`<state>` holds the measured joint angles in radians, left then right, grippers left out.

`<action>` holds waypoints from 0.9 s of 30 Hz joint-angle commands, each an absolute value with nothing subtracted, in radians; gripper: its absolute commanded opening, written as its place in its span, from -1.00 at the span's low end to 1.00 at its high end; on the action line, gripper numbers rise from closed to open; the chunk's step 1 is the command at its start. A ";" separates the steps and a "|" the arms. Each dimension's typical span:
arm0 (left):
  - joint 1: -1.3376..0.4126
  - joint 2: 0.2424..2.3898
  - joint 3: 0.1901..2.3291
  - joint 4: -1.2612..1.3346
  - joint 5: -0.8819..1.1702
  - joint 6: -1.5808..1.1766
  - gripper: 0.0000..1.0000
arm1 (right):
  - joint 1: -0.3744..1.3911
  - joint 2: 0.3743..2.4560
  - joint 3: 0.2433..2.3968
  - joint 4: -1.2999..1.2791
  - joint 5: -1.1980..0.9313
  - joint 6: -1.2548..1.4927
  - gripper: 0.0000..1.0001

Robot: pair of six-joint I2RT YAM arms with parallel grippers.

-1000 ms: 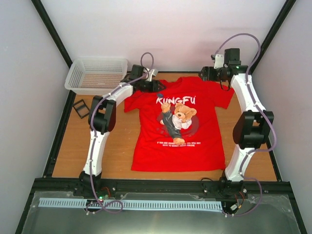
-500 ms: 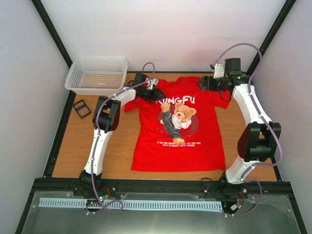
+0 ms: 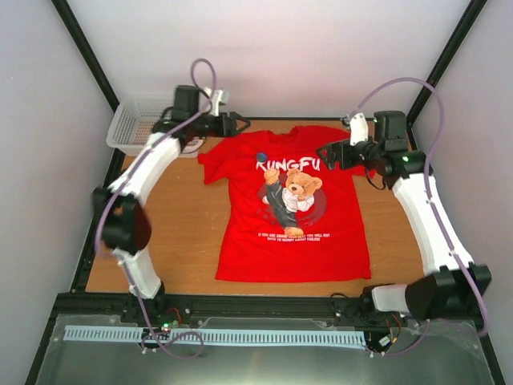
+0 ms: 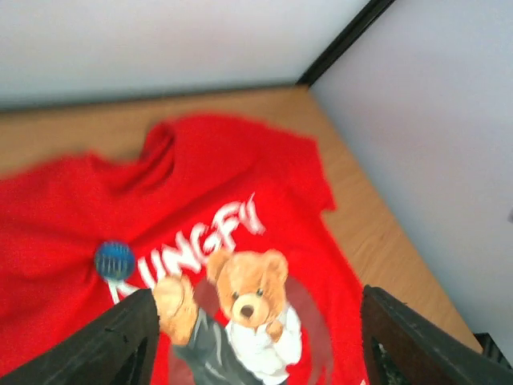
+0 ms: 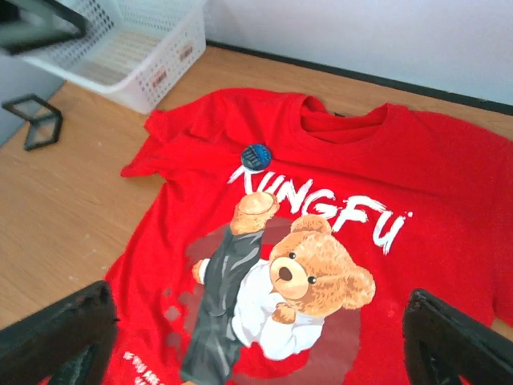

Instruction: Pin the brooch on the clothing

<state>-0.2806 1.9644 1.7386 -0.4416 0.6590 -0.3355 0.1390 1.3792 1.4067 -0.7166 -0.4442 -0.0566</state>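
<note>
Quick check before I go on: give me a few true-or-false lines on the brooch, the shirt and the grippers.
The brooch lies on the shirt, by the K of the lettering. True.
The left gripper holds the brooch. False: it is open and empty.
The shirt lies print side down. False: its bear print faces up.
The right gripper is open. True.

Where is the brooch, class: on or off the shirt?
On. The brooch lies on the red T-shirt above the K of KUNGFU; fastening cannot be told.
</note>
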 commanded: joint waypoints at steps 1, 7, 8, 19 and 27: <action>-0.288 1.602 1.627 -0.454 0.560 -0.250 0.41 | 0.138 1.196 1.363 -0.738 -0.445 -0.077 0.99; -0.275 1.241 1.522 -0.518 0.395 -0.175 0.99 | 0.138 0.996 1.436 -0.794 -0.368 0.060 1.00; -0.274 1.197 1.516 -0.535 0.371 -0.174 0.99 | 0.138 0.962 1.455 -0.810 -0.338 0.094 1.00; -0.273 0.852 1.458 -0.559 0.076 -0.230 0.99 | 0.138 0.842 1.608 -0.948 -0.211 0.295 1.00; -0.273 0.799 1.461 -0.575 0.039 -0.238 0.99 | 0.138 0.844 1.572 -0.961 -0.054 0.284 1.00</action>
<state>-0.2783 0.7879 1.4582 -0.5472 0.0826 -0.2241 0.1379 0.8326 1.5791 -0.9195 -0.1432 0.2790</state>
